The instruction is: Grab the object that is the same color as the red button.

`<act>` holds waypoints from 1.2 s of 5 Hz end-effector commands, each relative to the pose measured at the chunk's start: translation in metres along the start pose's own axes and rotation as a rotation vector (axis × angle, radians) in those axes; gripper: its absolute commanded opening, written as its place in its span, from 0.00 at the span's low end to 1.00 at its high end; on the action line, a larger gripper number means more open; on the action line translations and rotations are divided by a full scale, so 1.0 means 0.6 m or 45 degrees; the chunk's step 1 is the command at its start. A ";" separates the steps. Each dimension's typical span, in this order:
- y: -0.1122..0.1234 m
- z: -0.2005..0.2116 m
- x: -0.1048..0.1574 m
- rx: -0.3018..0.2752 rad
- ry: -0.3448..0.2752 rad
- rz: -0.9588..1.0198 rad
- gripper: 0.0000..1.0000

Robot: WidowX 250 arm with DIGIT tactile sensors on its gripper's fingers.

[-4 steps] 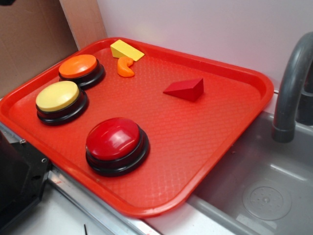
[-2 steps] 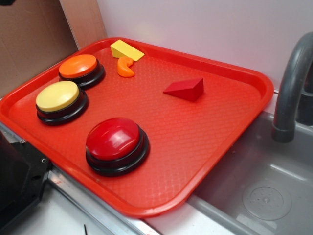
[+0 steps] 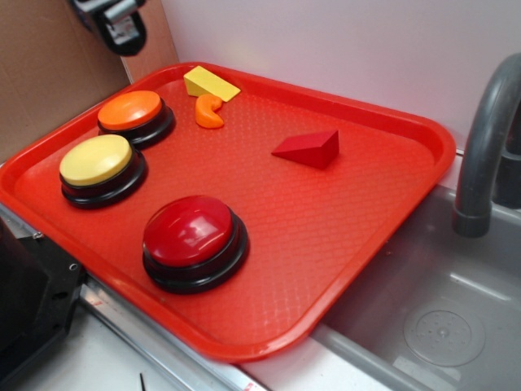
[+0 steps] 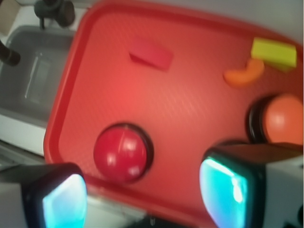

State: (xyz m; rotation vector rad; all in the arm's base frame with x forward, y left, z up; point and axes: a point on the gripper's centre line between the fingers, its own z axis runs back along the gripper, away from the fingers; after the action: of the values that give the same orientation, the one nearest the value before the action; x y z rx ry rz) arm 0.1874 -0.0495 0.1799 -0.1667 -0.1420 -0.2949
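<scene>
red wedge (image 3: 309, 149) sits alone mid-tray, open floor all round, well ahead of the wide-open pincer (image 4: 142, 190). red button (image 4: 122, 152) lies nearest, between them. orange curve (image 4: 244, 73) and yellow wedge (image 4: 274, 53) off aside.

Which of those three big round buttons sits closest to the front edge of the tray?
The red button. It stands nearest the tray's front rim, while the yellow button and orange button sit farther back along the left side.
</scene>
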 end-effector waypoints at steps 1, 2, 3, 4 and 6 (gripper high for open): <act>-0.004 -0.041 0.057 -0.018 -0.123 -0.123 1.00; -0.004 -0.041 0.057 -0.018 -0.123 -0.123 1.00; -0.004 -0.041 0.057 -0.018 -0.123 -0.123 1.00; 0.018 -0.099 0.082 -0.089 -0.023 -0.344 1.00; 0.030 -0.151 0.111 0.024 -0.140 -0.732 1.00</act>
State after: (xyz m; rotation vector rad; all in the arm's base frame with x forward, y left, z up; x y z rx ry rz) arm 0.2601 -0.0645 0.0797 -0.1436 -0.2474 -0.8534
